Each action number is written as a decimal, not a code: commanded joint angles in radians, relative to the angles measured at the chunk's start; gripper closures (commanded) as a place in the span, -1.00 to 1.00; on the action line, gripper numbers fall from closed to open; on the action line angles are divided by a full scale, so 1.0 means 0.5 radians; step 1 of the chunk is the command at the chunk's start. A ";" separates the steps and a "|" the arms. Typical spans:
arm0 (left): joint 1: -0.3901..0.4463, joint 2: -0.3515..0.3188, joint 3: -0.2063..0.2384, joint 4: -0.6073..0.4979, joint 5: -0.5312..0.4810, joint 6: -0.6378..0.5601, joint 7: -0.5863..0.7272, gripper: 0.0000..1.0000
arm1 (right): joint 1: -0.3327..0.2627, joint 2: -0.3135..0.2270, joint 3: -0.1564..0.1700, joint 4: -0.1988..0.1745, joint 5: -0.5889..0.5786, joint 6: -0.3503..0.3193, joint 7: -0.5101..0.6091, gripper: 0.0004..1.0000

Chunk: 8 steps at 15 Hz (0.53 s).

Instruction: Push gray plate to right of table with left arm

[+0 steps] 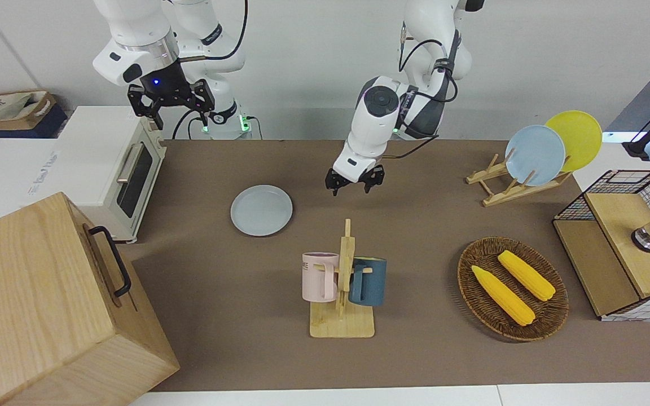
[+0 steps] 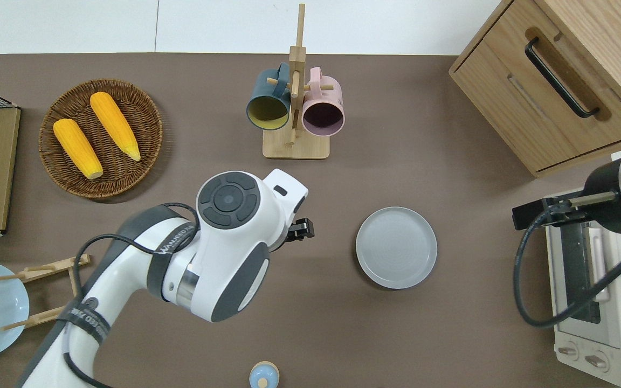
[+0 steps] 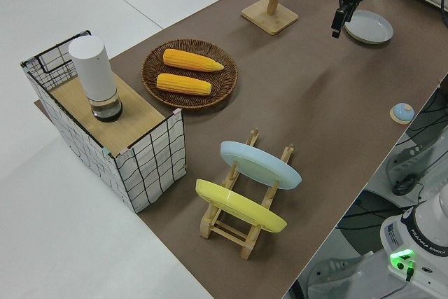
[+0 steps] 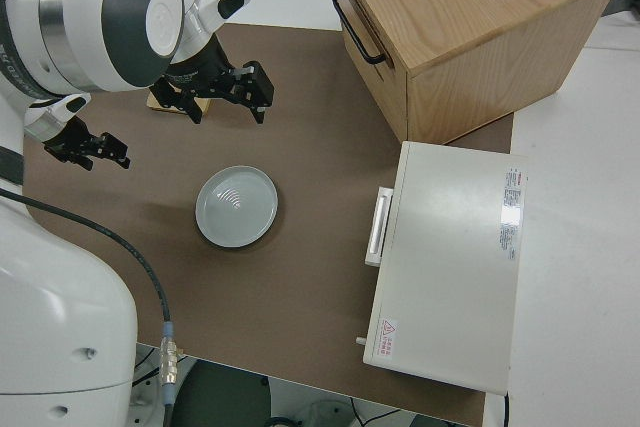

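Observation:
The gray plate [image 1: 261, 210] lies flat on the brown table [image 1: 426, 225], between the toaster oven and the table's middle; it also shows in the overhead view [image 2: 396, 247] and the right side view [image 4: 236, 206]. My left gripper [image 1: 353, 187] is open and empty. It hangs over bare table beside the plate, toward the left arm's end, clear of the rim [image 2: 302, 230]. My right gripper [image 1: 171, 104] is open and its arm is parked.
A mug rack [image 1: 343, 282] with a pink and a dark blue mug stands farther from the robots than the plate. A toaster oven [image 1: 112, 169] and a wooden cabinet [image 1: 48, 304] fill the right arm's end. A corn basket [image 1: 512, 287], a plate rack [image 1: 528, 163] and a wire basket [image 1: 624, 242] stand at the left arm's end.

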 commanded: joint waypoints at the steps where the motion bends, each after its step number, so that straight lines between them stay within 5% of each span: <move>1: 0.241 -0.196 -0.013 -0.027 -0.024 -0.246 0.294 -0.98 | -0.022 -0.015 0.008 -0.001 0.016 -0.024 -0.005 -0.97; 8: 0.619 -0.423 -0.010 -0.021 0.013 -0.458 0.724 -0.98 | -0.022 -0.015 0.011 -0.001 0.016 -0.024 -0.002 -0.97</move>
